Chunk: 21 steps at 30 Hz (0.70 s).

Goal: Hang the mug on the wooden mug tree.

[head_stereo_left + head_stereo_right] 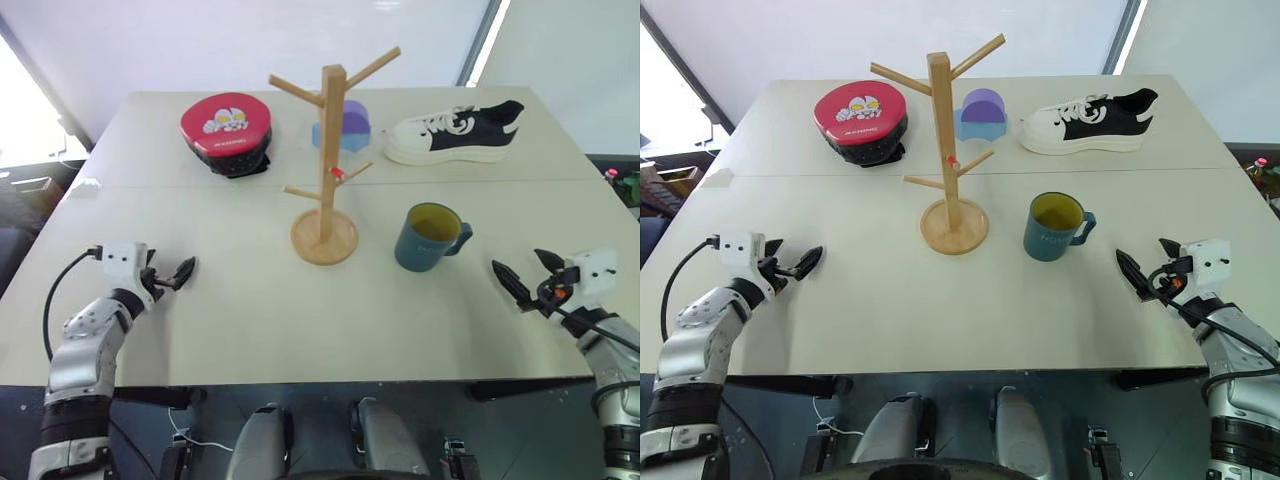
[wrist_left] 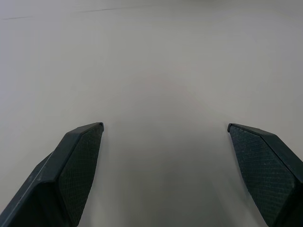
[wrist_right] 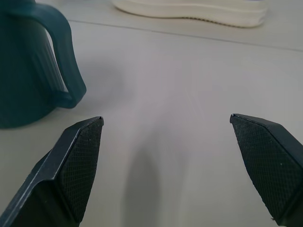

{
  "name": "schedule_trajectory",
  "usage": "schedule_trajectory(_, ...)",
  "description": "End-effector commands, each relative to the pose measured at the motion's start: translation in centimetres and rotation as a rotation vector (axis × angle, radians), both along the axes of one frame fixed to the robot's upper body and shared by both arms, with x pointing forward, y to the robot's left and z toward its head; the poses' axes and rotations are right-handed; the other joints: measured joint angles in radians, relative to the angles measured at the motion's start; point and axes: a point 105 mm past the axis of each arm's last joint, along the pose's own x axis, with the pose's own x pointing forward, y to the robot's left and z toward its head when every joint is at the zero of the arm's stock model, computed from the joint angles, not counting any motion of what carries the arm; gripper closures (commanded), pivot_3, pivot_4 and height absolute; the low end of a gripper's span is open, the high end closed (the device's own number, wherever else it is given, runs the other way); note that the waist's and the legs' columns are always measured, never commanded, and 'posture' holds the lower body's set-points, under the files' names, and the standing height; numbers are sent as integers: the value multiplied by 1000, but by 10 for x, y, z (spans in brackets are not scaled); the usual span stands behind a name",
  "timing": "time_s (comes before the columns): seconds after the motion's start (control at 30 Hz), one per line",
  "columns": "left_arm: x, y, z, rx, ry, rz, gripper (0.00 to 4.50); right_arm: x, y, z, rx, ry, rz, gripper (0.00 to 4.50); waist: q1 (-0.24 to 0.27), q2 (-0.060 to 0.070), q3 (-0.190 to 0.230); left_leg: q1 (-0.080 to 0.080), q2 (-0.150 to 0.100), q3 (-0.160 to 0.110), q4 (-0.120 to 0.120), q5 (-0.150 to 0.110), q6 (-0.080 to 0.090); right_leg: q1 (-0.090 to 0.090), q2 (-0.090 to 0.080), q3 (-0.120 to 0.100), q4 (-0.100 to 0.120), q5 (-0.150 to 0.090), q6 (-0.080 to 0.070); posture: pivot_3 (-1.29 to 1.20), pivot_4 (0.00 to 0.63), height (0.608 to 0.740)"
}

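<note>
Meanwhile, on a pale table (image 1: 300,330), the mug (image 1: 428,239) stands upright just to the right of the wooden mug tree (image 1: 328,160), apart from its round base, its loop handle turned toward the right and away from the post. The right gripper (image 1: 524,275) hovers low over the tabletop near the mug's handle side, its two black fingers spread wide with nothing between them; in the right wrist view the handle sits just ahead of one fingertip (image 3: 80,156). The left gripper (image 1: 172,273) waits over bare table well to the left of the stand, jaws likewise parted and empty.

Behind the stand lie a red round case (image 1: 228,131), a small purple object (image 1: 350,125) and a black-and-white sneaker (image 1: 455,132), all well clear of the work.

Glazed ceramic of this kind is likely rigid, fairly weighty for its size, smooth enough to slip and liable to chip if knocked against a peg. Pinching the rim wall on the side away from the handle looks the safer hold, since it would leave the loop free to slide over a slanted peg; the hanging has not yet begun
</note>
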Motion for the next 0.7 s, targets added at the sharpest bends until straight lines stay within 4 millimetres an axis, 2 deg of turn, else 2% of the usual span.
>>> schedule_trajectory(0.03,0,5,16,6,-59,24,0,3,0,12,-14,-51,8,52,1,0,0,0,0,0,0,0,0,0,0,0,0,0,0,0,150,735)
schedule_trajectory(0.27,2,0,17,-14,-57,4,0,2,1,13,-12,-55,-6,52,0,0,0,0,0,0,0,0,0,0,0,0,-1,0,0,0,150,735)
schedule_trajectory(0.33,4,-7,19,-30,-67,-32,0,2,0,13,-7,-53,-18,52,0,0,0,0,0,0,0,0,0,0,0,0,-1,0,0,0,150,735)
schedule_trajectory(0.5,-1,-43,31,-61,-102,-211,0,6,7,11,-2,-39,-4,52,0,0,0,-1,0,0,0,0,0,0,-1,0,-3,0,-1,0,150,735)
schedule_trajectory(0.7,-29,-132,35,-54,-92,-638,0,9,22,16,7,-74,36,52,-1,1,-1,-2,0,1,-5,0,0,0,-1,0,-9,1,-2,0,150,735)
